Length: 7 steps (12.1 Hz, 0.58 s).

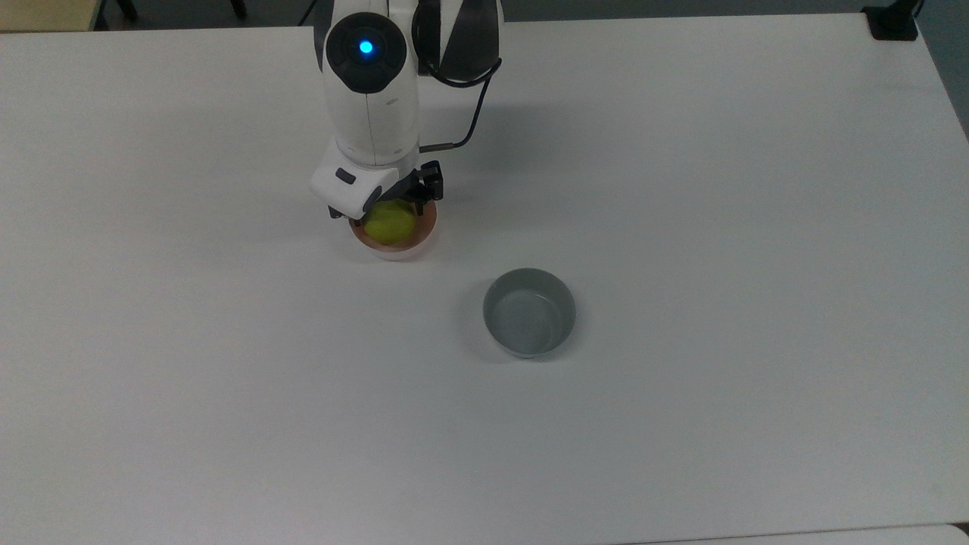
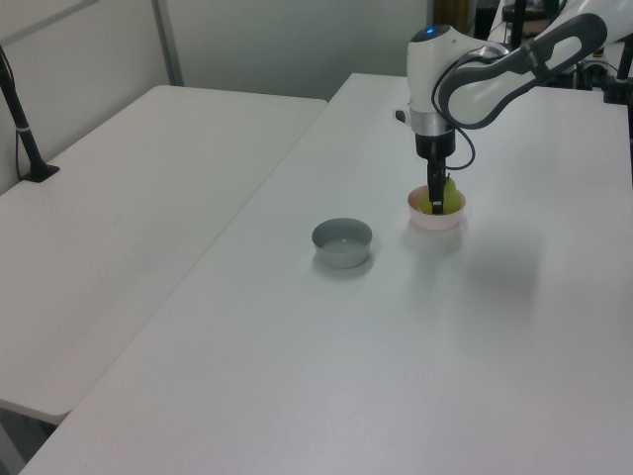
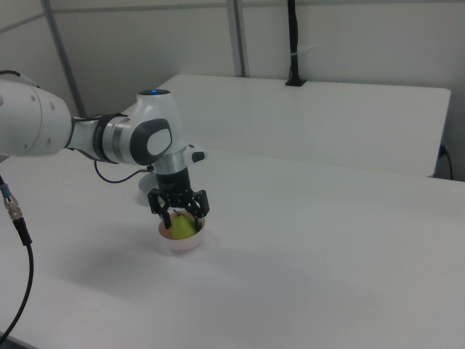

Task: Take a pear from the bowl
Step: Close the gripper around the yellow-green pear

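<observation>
The yellow-green pear lies in the small pale pink bowl on the white table. My gripper hangs straight down over the bowl, open. In the right view its fingertips reach down on both sides of the pear, at about the level of the bowl's rim. The left view has the gripper dipping into the bowl in front of the pear. The arm's white hand hides the far part of the pear in the top view.
A grey bowl of similar size stands empty on the table, toward the top view's lower right of the pink bowl. In the left view the grey bowl sits to the left. A second white table stands alongside.
</observation>
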Available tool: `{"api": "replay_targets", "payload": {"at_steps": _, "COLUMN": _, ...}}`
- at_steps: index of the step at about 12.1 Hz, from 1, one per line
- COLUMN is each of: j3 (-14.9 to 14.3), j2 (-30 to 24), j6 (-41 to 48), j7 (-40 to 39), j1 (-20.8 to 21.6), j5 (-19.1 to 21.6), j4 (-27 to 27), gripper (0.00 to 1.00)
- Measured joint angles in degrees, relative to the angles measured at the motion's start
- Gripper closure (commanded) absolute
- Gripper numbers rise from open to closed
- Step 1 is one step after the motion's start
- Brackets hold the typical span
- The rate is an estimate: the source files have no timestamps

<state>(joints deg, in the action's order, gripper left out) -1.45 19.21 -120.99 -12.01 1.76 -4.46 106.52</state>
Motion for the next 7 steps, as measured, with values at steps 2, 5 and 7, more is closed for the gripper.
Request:
{"api": "replay_targets", "payload": {"at_steps": 2, "j3": 0.0, "j2": 0.1, "j6": 0.0, "j7": 0.0, "j1": 0.1, "j5": 0.0, "j4": -0.1, "gripper": 0.37}}
{"api": "replay_targets", "payload": {"at_steps": 5, "j3": 0.0, "j2": 0.1, "j6": 0.0, "j7": 0.0, "j1": 0.2, "j5": -0.3, "j4": -0.1, "gripper": 0.43}}
{"api": "replay_targets", "payload": {"at_steps": 7, "j3": 0.0, "j2": 0.1, "j6": 0.0, "j7": 0.0, "j1": 0.2, "j5": -0.4, "j4": -0.1, "gripper": 0.43}}
